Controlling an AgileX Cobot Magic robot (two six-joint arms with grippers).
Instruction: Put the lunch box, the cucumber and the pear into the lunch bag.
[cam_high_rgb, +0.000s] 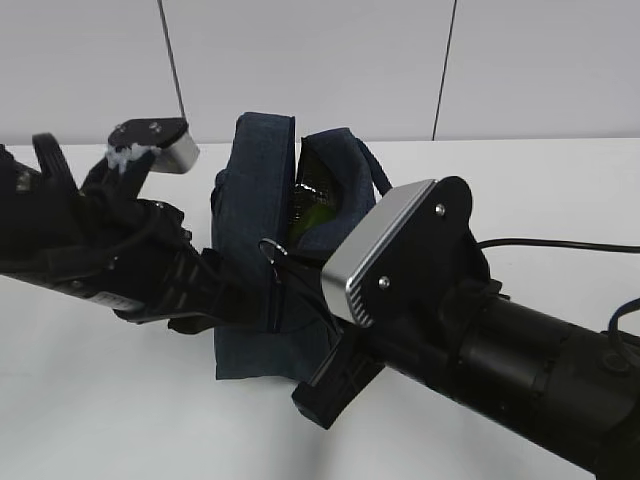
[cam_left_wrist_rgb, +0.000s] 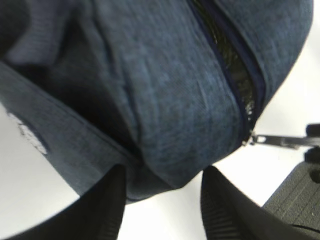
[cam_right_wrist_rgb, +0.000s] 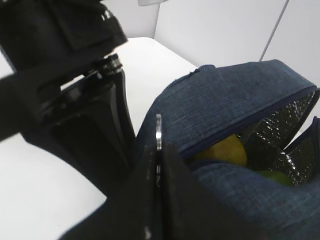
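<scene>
right hand (cam_right_wrist_rgb: 159, 145), closest to the lens, is sitting pressed together on the thin metal ring pull (cam_right_wrist_rgb: 158, 131) of the zipper; in the right wrist view the ring is standing edge-on between the tips, so it looks like it's pinching the pull. left hand (cam_left_wrist_rgb: 162, 200) is spread partway, with a fold of the bag's lower edge sitting between its fingers (cam_left_wrist_rgb: 107, 210); can't tell whether it's squeezing the cloth or just bracketing it.

boxy dark navy fabric lunch bag (cam_high_rgb: 262, 200) is sitting on the white desk (cam_high_rgb: 120, 420), mouth partly gaping, silvery lining (cam_right_wrist_rgb: 280, 135) showing. inside the opening: lumpy yellow pear (cam_right_wrist_rgb: 227, 149), already in. beside it a sliver of darker green (cam_right_wrist_rgb: 272, 175), probably the smooth dark green cucumber, too little showing to be sure. clear lunch box with sage-green lid isn't visible anywhere, neither on the desk nor in the gap; likely lower in the bag, but that's a guess.

judging progress: loading looks done or nearly done, nothing of the three is lying out on the desk. with the pull pinched and the bag steadied, this is reading as the zipper stage, late in the task. zipper is not closed.
</scene>
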